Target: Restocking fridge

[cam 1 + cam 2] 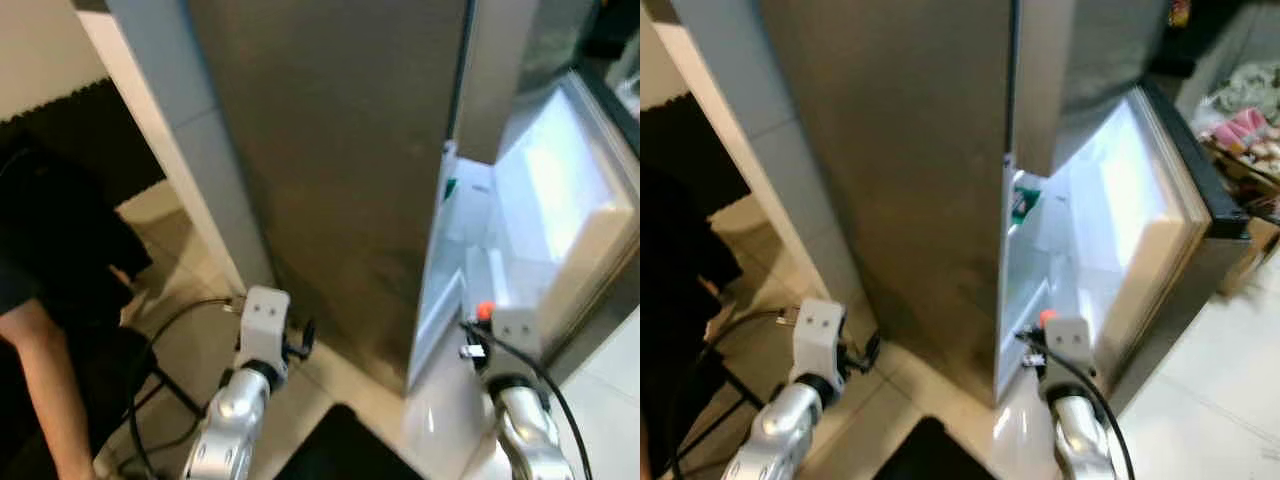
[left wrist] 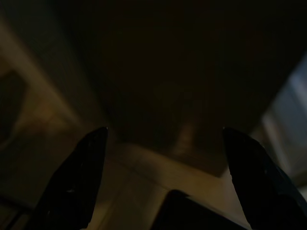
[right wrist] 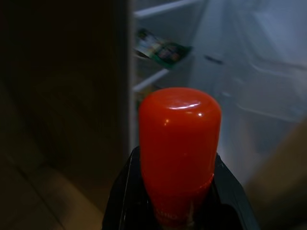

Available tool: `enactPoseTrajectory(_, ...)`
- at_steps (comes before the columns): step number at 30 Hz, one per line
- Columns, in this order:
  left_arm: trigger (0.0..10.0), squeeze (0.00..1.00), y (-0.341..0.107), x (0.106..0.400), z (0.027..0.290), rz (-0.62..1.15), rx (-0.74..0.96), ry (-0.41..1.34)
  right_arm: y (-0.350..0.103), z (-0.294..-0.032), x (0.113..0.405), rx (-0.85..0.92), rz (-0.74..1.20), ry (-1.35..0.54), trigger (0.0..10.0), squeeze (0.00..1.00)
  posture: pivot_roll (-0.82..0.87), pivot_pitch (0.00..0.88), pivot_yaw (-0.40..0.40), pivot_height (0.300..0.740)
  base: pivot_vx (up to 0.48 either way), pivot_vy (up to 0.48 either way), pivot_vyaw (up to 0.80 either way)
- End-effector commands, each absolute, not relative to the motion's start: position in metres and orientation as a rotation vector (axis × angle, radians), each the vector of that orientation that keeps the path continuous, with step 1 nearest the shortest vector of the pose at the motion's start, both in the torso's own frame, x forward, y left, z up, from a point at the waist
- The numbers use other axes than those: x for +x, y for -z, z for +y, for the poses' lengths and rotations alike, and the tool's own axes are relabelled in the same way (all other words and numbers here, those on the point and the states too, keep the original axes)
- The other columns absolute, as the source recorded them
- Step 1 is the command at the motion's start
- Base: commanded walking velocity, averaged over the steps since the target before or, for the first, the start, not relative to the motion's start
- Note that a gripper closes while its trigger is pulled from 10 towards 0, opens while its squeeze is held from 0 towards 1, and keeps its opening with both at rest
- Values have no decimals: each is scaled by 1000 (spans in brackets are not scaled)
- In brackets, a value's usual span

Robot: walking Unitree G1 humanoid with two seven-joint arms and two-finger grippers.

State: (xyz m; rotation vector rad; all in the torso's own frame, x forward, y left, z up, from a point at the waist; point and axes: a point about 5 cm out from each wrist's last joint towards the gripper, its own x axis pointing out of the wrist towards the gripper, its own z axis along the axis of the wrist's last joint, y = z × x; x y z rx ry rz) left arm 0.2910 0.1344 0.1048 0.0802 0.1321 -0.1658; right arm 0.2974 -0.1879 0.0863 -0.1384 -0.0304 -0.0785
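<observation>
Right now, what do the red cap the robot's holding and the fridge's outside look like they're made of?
Red cap, held in the right end effector: probably glossy plastic, judging by its smooth surface and sharp white highlights. Fridge outside: likely brushed metal or a metal-look finish, grey-brown with a soft, streaky sheen; the blur leaves it open.

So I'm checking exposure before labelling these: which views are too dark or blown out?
Left wrist view: very dark, the open left gripper silhouetted before the fridge's closed door. Right wrist view: dim around, yet the red-capped bottle in the right gripper reads clearly, with glare on its top. Both eye views: the lit fridge interior is washed out, slightly soft overall.
</observation>
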Motion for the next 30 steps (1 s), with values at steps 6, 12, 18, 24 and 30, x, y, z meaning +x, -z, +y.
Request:
enactPoseTrajectory(6, 10000, 0, -95, 290, 140, 188, 92, 140, -79, -185, 295, -139, 4, 75, 10000, 0, -102, 171, 80, 740, 0, 0, 675)
enactPoseTrajectory(12, 10000, 0, -92, 293, 144, 219, 81, 105, -78, -186, 295, -133, 7, 82, 10000, 0, -103, 172, 82, 740, 0, 0, 160)
enactPoseTrajectory(18, 10000, 0, -90, 297, 148, 245, 70, 65, -79, -184, 295, -119, 4, 66, 10000, 0, -102, 173, 81, 740, 0, 0, 0)
enactPoseTrajectory(24, 10000, 0, -92, 298, 144, 236, 79, 80, -79, -182, 295, -118, 0, 57, 10000, 0, -104, 173, 82, 740, 0, -49, 0)
enactPoseTrajectory(30, 10000, 0, -91, 298, 142, 236, 79, 81, -80, -181, 295, -111, -6, 47, 10000, 0, -105, 173, 82, 740, 0, -470, 0)
